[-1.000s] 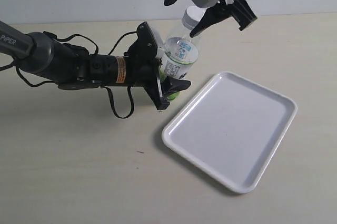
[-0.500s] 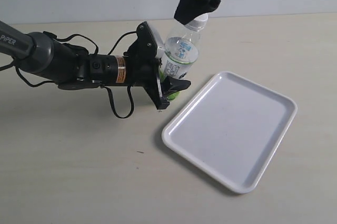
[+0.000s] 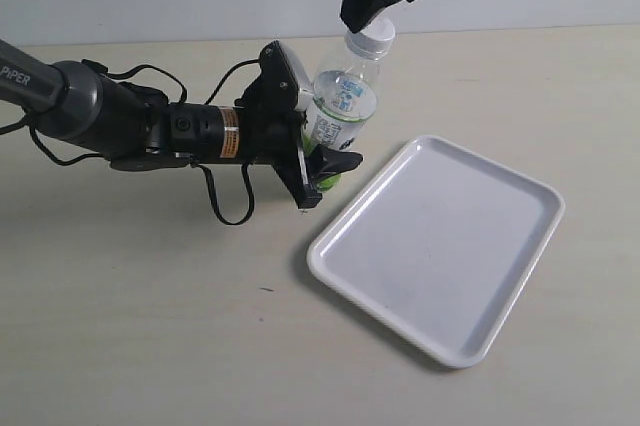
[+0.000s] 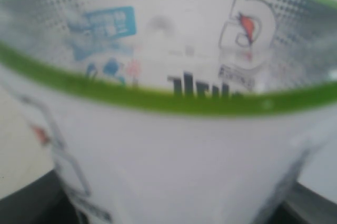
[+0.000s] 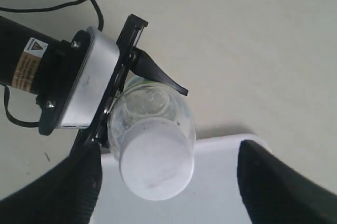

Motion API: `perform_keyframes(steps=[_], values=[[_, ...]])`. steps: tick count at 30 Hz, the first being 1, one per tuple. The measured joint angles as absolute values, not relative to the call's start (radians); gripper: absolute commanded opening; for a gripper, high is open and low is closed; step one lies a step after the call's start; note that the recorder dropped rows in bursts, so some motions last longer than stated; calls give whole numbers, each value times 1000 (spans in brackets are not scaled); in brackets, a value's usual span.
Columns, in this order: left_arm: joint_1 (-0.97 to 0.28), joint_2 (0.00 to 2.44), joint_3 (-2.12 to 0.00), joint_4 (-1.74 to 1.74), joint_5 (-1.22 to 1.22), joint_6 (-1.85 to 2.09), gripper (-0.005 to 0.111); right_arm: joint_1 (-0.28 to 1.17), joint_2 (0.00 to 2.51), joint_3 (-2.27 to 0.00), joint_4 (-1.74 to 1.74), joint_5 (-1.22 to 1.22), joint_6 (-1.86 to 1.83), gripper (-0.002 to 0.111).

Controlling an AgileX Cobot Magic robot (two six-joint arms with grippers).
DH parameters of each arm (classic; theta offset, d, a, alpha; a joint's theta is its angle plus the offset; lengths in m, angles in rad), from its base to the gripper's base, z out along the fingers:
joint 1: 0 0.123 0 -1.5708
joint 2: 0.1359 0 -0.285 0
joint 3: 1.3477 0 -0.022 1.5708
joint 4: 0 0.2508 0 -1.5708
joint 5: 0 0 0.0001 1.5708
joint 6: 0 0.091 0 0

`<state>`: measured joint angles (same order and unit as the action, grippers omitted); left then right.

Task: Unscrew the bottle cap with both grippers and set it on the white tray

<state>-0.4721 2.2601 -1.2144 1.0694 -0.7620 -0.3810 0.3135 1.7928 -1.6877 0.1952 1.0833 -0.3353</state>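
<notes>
Beige table [image 3: 140,306] holds white tray [image 3: 435,246] near bottle [image 3: 347,98].

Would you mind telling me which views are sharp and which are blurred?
Exterior view: sharp and evenly lit, only a soft shadow along the white tray. Left wrist view: the bottle fills the frame, badly blurred. Right wrist view: the bottle cap is fairly crisp.

Beige table [image 3: 150,326], white tray [image 3: 440,246] lying flat
</notes>
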Motion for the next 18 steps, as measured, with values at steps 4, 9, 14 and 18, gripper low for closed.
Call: perform_keyframes(steps=[4,9,14,18], values=[[-472,2260,-1214,1069,-762,-381,0,314,1793,-1688,199,1087,-315,69],[-472,2260,-1214,1069,-762,-381,0,314,1793,-1688,199,1093,-311,69],[-472,2260,-1214,1069,-762,-381,0,314,1806,-1688,201,1102,-311,69],[-472,2260,-1214,1069,-762,-381,0,314,1829,-1688,203,1103,-311,69]])
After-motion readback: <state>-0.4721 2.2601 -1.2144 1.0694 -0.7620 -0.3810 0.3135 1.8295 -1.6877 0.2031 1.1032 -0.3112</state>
